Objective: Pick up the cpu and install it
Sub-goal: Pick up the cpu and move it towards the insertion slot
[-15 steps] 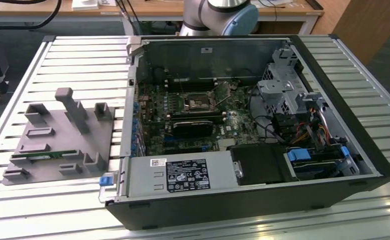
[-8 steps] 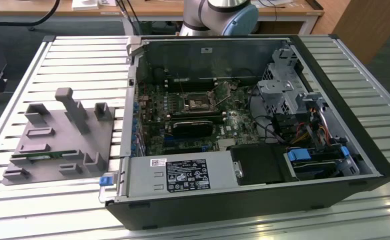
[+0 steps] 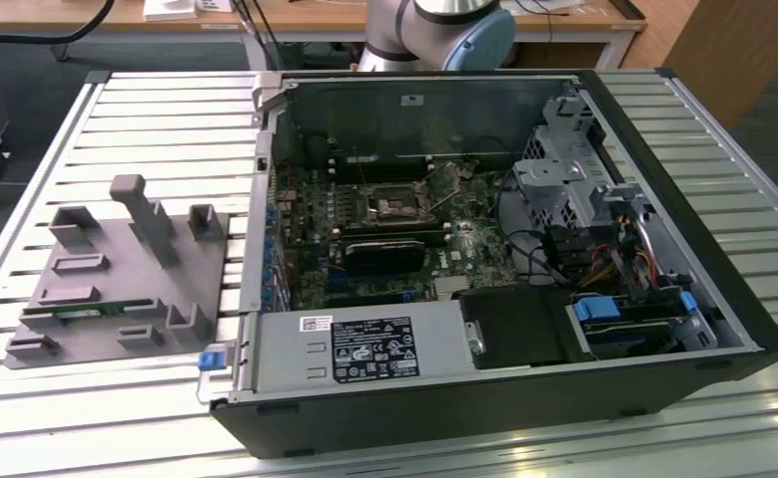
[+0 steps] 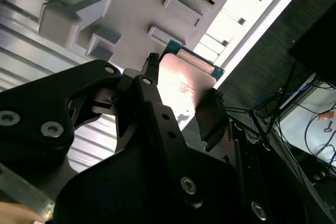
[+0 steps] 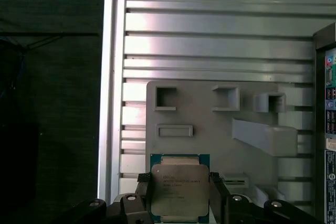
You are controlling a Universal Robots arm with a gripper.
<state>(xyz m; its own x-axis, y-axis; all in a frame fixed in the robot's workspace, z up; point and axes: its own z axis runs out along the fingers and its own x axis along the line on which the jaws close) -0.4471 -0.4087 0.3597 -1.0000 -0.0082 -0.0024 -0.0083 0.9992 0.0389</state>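
We log the gripper (image 5: 181, 200) with jaws clamped on the cpu (image 5: 179, 187) by two opposite edges, holding it over the grey tray (image 5: 210, 129) on the slatted table (image 5: 210, 35).

cpu (image 5: 179, 190) cut by frame edge in first wrist view; gripper (image 4: 182, 88) covers two of its sides in second wrist view. Arm (image 3: 442, 30) cropped at 12 o'clock, exterior view.

I see the jaws clamped on the cpu (image 4: 185, 85), one on each side, its shiny top facing me. Behind it, a grey holder (image 4: 131, 3) lies on the slatted worktop (image 4: 21, 51), near its edge.
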